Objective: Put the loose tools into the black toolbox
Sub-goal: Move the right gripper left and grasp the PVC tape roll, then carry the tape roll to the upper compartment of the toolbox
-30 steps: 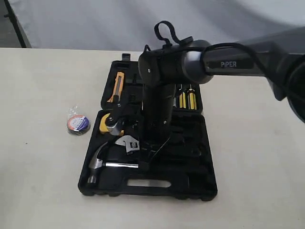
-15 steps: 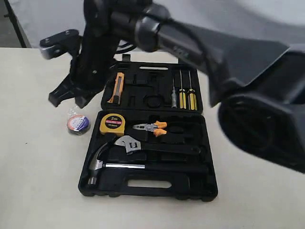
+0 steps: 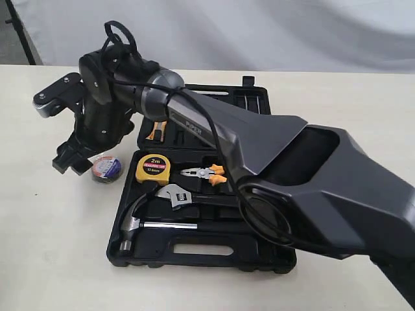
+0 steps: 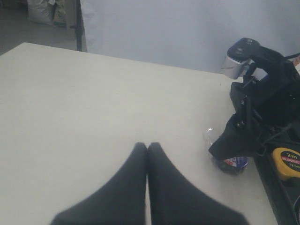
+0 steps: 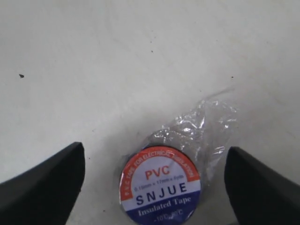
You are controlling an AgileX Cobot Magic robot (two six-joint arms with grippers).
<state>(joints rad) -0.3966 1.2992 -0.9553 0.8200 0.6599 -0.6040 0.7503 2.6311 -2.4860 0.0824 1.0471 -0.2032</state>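
While hovering with right jaws spread over the tape roll [image 3: 106, 168] at the exterior view's mid-left, centre, lower to the tabletop [image 3: 52, 246], then pinch; left jaws pressed together.

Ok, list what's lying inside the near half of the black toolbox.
Visible in the toolbox: yellow tape measure, orange-handled pliers, wrench and hammer. The right arm covers that half's right side, so anything there is hidden.
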